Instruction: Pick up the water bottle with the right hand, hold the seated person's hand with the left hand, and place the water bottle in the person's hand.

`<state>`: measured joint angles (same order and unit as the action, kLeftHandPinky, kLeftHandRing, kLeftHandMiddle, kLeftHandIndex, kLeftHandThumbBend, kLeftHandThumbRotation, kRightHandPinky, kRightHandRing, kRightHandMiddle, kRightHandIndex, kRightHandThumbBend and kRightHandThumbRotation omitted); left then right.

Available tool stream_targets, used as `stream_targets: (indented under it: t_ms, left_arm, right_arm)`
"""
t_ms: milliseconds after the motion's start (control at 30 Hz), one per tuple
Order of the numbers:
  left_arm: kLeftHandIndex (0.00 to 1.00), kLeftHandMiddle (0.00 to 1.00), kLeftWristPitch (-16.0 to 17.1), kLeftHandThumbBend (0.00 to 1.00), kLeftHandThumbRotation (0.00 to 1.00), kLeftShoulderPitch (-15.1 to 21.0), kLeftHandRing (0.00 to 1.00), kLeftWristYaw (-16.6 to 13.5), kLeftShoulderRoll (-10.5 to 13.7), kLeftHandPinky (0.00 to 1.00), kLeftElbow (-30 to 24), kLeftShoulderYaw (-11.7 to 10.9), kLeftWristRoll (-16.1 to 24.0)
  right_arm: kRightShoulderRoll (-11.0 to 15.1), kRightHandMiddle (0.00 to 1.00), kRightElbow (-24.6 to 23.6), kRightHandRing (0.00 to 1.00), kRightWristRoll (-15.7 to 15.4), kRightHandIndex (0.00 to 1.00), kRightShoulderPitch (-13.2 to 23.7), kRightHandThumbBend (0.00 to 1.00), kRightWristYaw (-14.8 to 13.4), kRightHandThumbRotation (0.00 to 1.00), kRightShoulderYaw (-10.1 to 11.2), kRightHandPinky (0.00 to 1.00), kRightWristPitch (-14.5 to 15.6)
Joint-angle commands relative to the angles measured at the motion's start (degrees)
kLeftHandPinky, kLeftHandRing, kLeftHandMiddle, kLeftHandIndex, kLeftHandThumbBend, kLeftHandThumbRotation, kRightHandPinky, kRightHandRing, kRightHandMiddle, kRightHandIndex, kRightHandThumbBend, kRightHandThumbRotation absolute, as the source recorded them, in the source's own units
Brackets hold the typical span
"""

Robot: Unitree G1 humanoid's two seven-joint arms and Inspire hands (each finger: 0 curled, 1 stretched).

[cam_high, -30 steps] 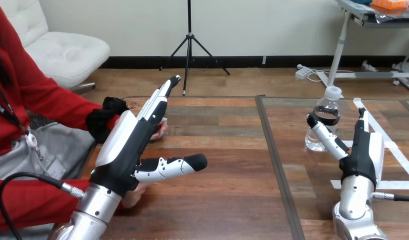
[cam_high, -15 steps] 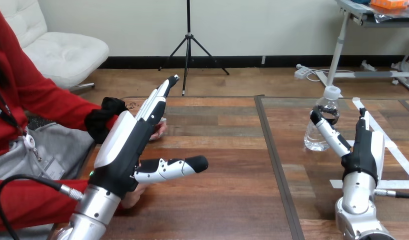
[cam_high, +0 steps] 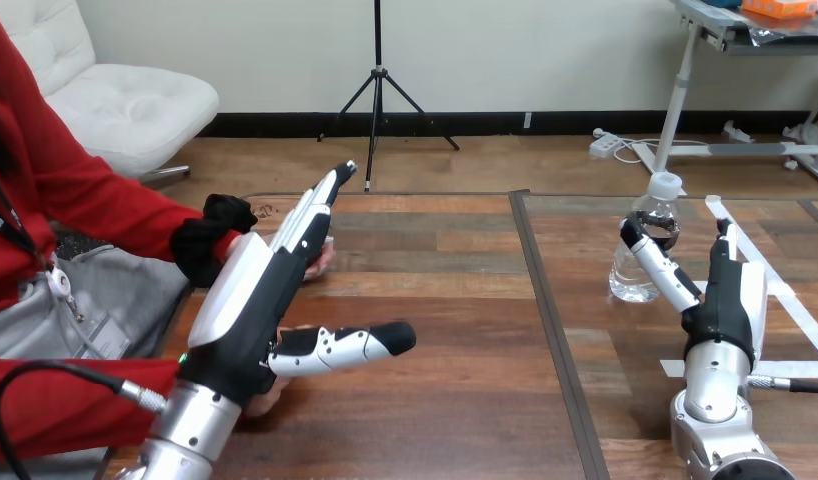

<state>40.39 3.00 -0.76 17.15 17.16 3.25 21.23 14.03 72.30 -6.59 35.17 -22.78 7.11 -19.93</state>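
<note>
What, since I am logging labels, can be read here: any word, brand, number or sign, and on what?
None can be read.
water bottle: dark label band, print too blurred to read.
white tape on the table: bare, no writing seen.

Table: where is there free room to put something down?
The table is bare in the middle, between the left hand and the bottle. Crowded: around the person's hand behind the left hand, and around the right hand.
</note>
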Motion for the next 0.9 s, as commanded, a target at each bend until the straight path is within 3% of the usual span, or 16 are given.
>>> stream_targets:
  t_ms: [0, 867]
  left_arm:
    - [1.0, 1.0, 0.1, 1.0, 0.75, 1.0, 1.0, -1.12, -0.07, 1.0, -3.1, 0.11, 0.55]
    - [1.0, 1.0, 0.22, 1.0, 0.72, 0.32, 1.0, -1.44, -0.46, 1.0, -3.49, 0.68, 0.45]
  right_arm:
    - [1.86, 1.0, 0.17, 1.0, 0.33, 1.0, 5.33, 1.0, 0.85, 0.64, 0.47, 1.0, -0.04]
    - [2.44, 1.0, 0.79, 1.0, -0.89, 1.0, 7.53, 1.0, 1.36, 0.67, -0.41, 1.0, 3.07]
